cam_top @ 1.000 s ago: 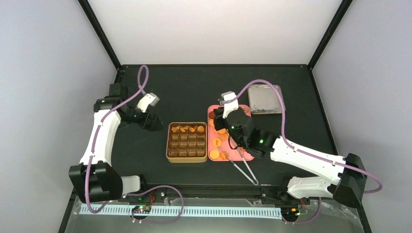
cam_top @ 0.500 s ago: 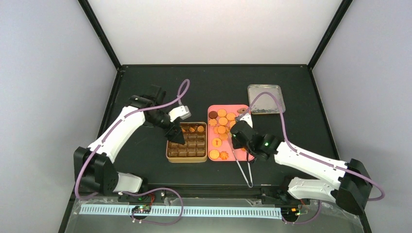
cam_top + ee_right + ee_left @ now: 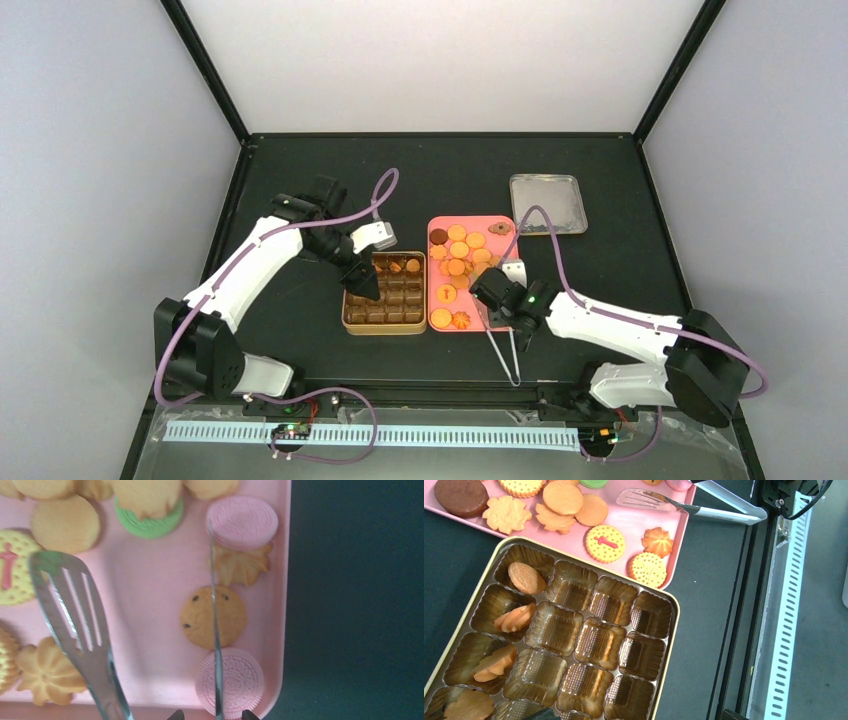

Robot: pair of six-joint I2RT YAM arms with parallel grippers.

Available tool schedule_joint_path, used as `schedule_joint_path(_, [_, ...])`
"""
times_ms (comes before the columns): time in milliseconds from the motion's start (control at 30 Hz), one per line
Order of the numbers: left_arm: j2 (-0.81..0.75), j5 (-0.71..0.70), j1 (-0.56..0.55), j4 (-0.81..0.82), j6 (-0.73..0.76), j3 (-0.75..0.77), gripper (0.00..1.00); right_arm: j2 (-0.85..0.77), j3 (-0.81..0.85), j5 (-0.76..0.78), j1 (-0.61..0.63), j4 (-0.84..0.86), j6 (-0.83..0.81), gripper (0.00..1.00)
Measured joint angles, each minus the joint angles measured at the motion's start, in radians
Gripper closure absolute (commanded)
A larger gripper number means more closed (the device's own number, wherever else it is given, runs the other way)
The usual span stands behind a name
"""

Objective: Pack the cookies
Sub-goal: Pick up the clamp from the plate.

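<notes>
Overhead, left tool point(image 3: 362, 285) wide apart above tin point(image 3: 385, 331); right tool point(image 3: 210, 715) over tongs point(image 3: 97, 660), grip unclear.

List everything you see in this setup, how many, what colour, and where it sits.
black table: one, black; under everything.
pink rectangular tray: one, pink; table centre.
gold rectangular tin: one, gold with brown compartments; beside the tray's left edge.
loose cookies: many, mostly orange-golden, some pink or dark brown, one green; on the tray.
packed cookies: four, orange-golden; tin's far row.
metal tongs: one, silver; tips over the tray's near right part.
silver rectangular lid: one, silver; far right of the table.
left arm: one, white and black; left tool open over the tin.
right arm: one, white and black; right tool at the tongs.
</notes>
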Motion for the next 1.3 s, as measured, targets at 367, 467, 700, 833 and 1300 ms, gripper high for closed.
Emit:
schedule_joint_path(367, [-0.009,-0.005,0.000,-0.011,0.002,0.000,0.13,0.050,-0.071,-0.029,-0.001,0.048,0.014,0.85])
schedule_joint_path(467, [-0.021,-0.014,0.000,-0.016,0.003,0.000,0.13,0.074,-0.070,-0.031,-0.001,0.068,0.003,0.97])
schedule_joint_path(700, [-0.031,-0.010,0.000,-0.030,0.025,0.016,0.13,0.014,-0.069,-0.040,-0.001,0.066,-0.045,0.99])
schedule_joint_path(833, [-0.032,0.019,-0.004,-0.032,0.055,0.028,0.13,-0.051,-0.049,-0.043,0.001,0.052,-0.080,0.99])
schedule_joint_path(1300, [-0.176,0.102,-0.120,-0.044,0.300,0.142,0.20,-0.012,0.332,-0.206,0.037,-0.037,-0.387,0.99])
